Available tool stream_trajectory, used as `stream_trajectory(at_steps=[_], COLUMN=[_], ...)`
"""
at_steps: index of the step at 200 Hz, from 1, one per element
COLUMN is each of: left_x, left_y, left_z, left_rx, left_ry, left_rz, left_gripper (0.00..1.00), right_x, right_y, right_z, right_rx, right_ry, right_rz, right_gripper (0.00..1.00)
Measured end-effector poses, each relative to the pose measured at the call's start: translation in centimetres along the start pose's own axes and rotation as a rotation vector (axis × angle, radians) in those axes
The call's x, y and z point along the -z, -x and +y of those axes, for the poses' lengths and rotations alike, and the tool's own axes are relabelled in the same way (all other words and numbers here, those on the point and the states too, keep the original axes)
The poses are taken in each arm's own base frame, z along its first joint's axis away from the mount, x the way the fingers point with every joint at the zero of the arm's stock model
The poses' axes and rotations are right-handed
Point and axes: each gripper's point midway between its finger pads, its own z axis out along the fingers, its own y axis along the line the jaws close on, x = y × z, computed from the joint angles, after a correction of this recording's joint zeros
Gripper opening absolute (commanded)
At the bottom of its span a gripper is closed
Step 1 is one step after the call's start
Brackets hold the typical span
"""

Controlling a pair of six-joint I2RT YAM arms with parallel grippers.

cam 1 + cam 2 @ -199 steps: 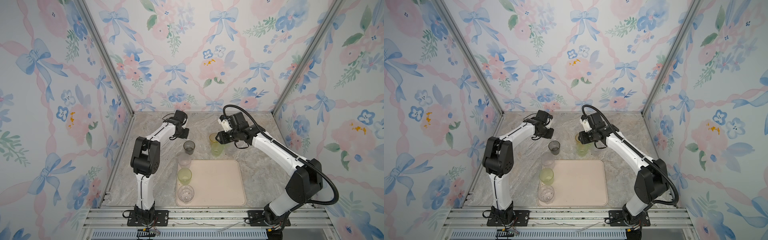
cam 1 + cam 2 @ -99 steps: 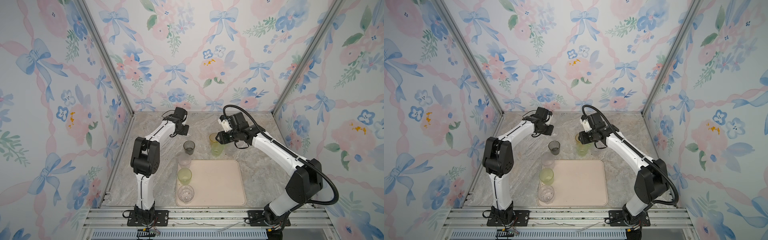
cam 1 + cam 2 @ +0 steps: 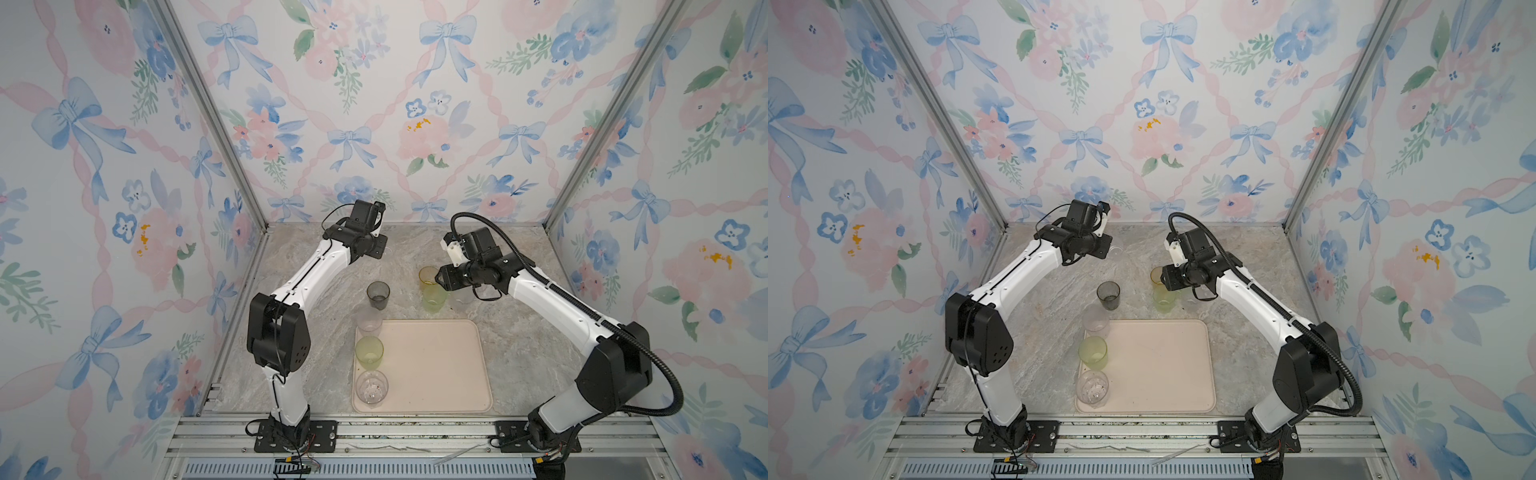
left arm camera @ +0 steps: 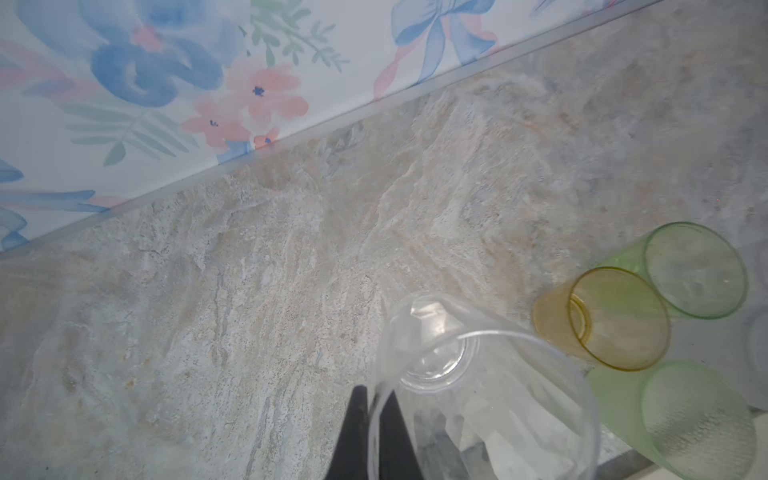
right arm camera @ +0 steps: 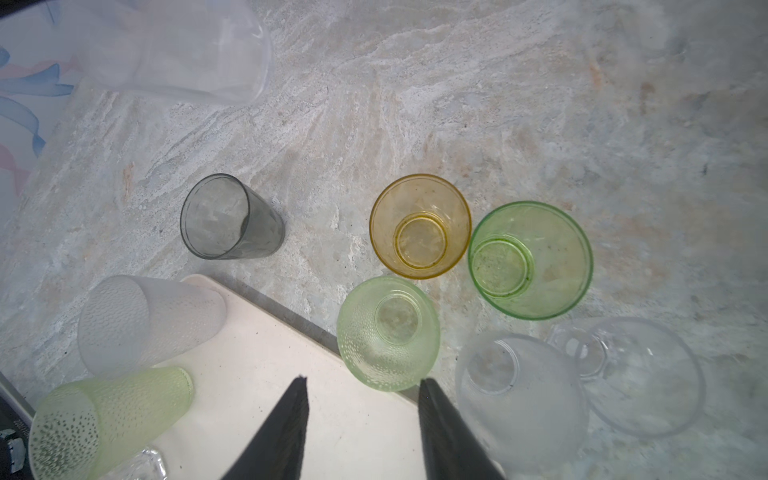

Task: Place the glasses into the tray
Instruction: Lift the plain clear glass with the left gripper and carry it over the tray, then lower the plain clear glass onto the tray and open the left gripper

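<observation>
Left claw (image 4: 374,399), pinched shut on the thin rim of a clear glass (image 4: 478,395), has edged up the frame; only its wrist view shows that grip. Right claw (image 5: 362,380) hangs apart, empty, beside an amber glass (image 3: 428,276). Lower centre lies the smooth cream tray (image 3: 436,365), three tumblers (image 3: 369,351) along its left edge.

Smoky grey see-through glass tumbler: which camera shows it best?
Right wrist view: the smoky grey glass tumbler is close, whole and unblocked from rim to base. Both top views show the tumbler whole too, only much smaller. The left wrist view shows only part of it, distorted through the clear glass.
</observation>
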Motion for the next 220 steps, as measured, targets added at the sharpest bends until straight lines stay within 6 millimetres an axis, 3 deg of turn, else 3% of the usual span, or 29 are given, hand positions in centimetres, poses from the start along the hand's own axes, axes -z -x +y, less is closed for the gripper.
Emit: stream_trajectory(at_steps=[22,41,89,108,170,220], left_x=[3.4,4.7,4.0,3.4,0.6,0.5], left_y=[1.1,0.4,-6.0,-8.5,-15.3,-17.2], left_z=[-1.5,-3.2,-10.6,-12.5,-14.8,-15.0], left_rx=[-0.025,-0.057,-0.208,-0.249,-0.313,-0.310], left_ry=[-0.026,-0.054,-0.167,-0.205,-0.240,-0.240], left_rz=[-0.063,-0.055,0.132,0.199,0.389,0.437], left_gripper=[0.01,0.01,0.00,0.00,0.00,0.00], right_x=[1.0,1.8,3.1,2.9,2.7,0.7], right_y=[-0.2,-0.3,-0.8,-1.4,-2.3,-4.3], right_z=[-0.9,-1.5,-1.6,-1.7,-1.3,-0.1], right_rx=[-0.014,-0.025,-0.041,-0.049,-0.053,-0.043], right_ry=[-0.021,-0.035,-0.041,-0.042,-0.031,-0.004], right_rz=[-0.018,-0.034,-0.054,-0.043,-0.019,0.064], right_gripper=[0.47,0.47,0.47,0.47,0.47,0.47])
